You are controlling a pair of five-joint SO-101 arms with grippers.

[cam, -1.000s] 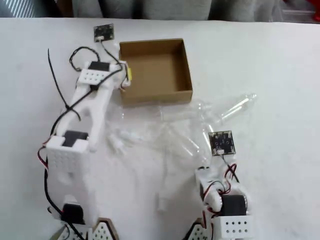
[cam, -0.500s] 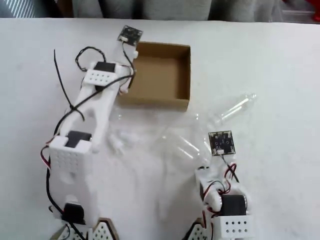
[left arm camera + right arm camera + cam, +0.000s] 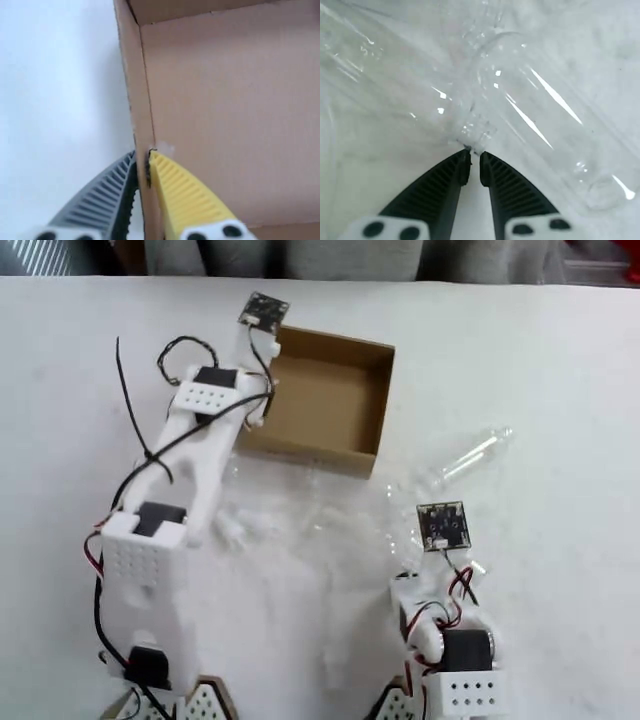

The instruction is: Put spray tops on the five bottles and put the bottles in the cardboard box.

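Observation:
The open cardboard box (image 3: 325, 390) sits skewed at the back of the table with nothing visible inside. My left gripper (image 3: 262, 408) is shut on its left wall (image 3: 137, 100), the grey finger outside and the yellow finger (image 3: 180, 195) inside. Clear bottles without tops lie in a loose heap (image 3: 345, 525) in front of the box, and one more (image 3: 470, 455) lies off to the right. Small white spray tops (image 3: 235, 525) rest beside the left arm. My right gripper (image 3: 472, 161) is shut with nothing in it, its tips right at a clear bottle (image 3: 545, 125).
The left arm (image 3: 165, 500) stretches from the near edge up to the box, with loose black cables around it. The right arm's base (image 3: 455, 660) stands at the near right. Bare white table lies to the far right and far left.
My left gripper, holding the box wall, has swung the box rightwards and turned it. The bottles in front have shifted a little. The right arm has stayed put.

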